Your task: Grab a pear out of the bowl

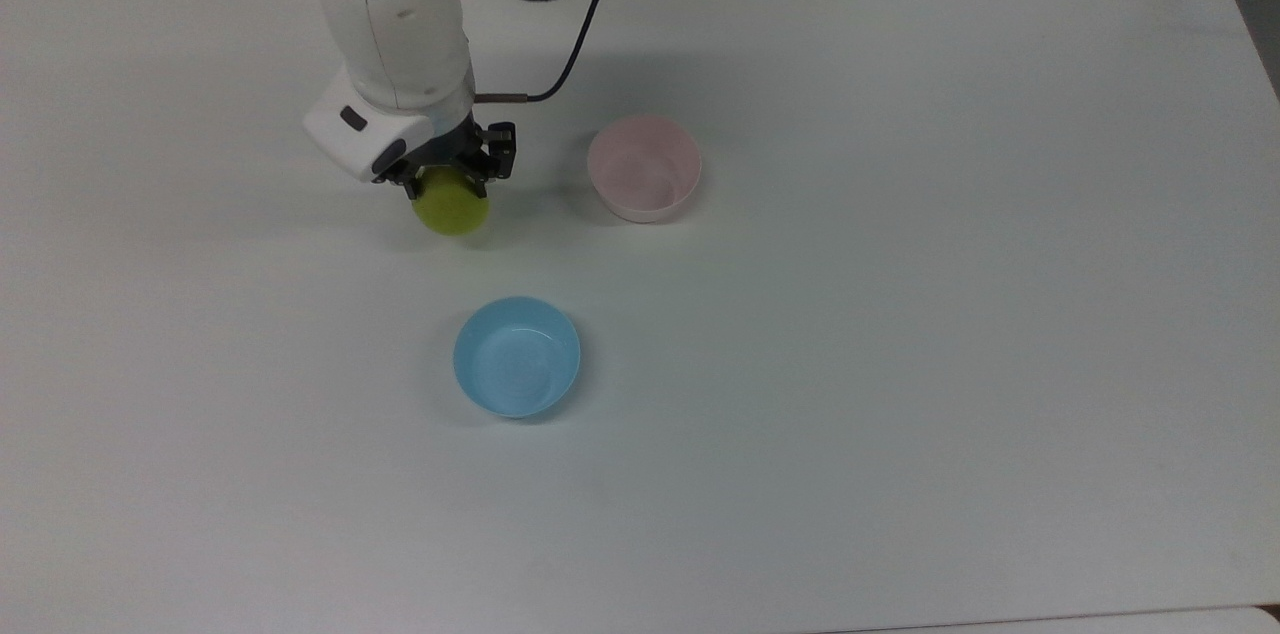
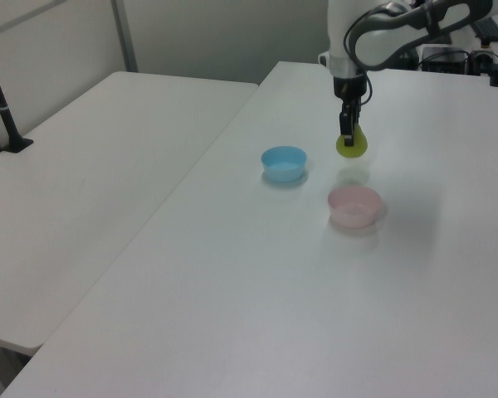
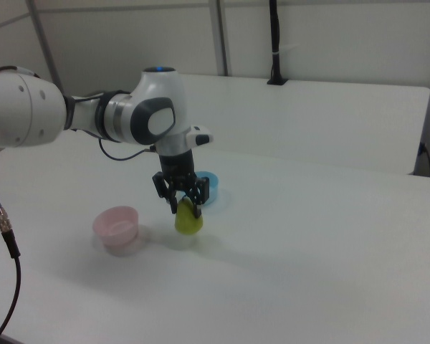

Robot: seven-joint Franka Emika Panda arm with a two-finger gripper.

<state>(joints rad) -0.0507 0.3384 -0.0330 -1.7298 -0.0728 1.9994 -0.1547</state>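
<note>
My gripper [image 1: 447, 180] [image 2: 347, 141] [image 3: 185, 206] is shut on the yellow-green pear [image 1: 453, 210] [image 2: 353, 146] [image 3: 188, 219], gripping its narrow top. The pear hangs just above the table, well to the top view's left of the pale pink bowl [image 1: 644, 168] [image 2: 354, 206] [image 3: 117, 228]. That bowl is empty and stands upright on the white table [image 1: 900, 314].
A light blue bowl [image 1: 517, 356] [image 2: 284, 163] [image 3: 208, 185], also empty, sits below the pear in the top view. The arm's cable [image 1: 560, 74] loops above the pink bowl. A second white table [image 2: 91, 166] adjoins at the left view's left.
</note>
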